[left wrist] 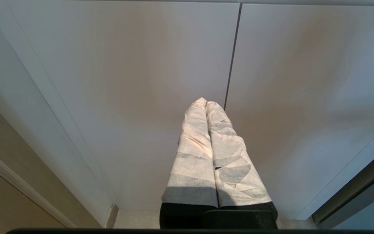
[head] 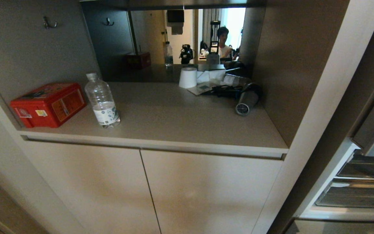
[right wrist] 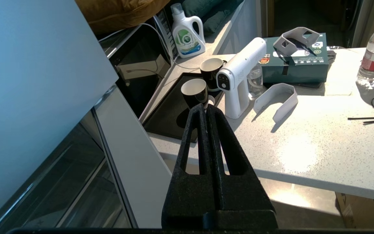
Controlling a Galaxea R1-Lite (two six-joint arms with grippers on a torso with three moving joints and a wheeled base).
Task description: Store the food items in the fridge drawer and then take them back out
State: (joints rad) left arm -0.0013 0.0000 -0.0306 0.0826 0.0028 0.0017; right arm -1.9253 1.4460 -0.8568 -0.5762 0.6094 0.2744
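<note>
From the head, mostly a counter [head: 174, 113] shows, hair dryer [head: 247, 99] near its back right corner; the food is out of sight, the fridge drawers show at the right edge. The left gripper [left wrist: 205, 102] hangs parked before cabinet doors [left wrist: 141, 81], fingers pressed together, empty. The right gripper [right wrist: 205, 109], clamped on nothing, points over a white worktop [right wrist: 304, 146] beside the fridge door [right wrist: 37, 81], likely between steps.

niche: beige counter [head: 180, 120] | below: two cabinet doors [head: 206, 191] | back: mirror [head: 174, 42], perhaps a bright window reflected
</note>
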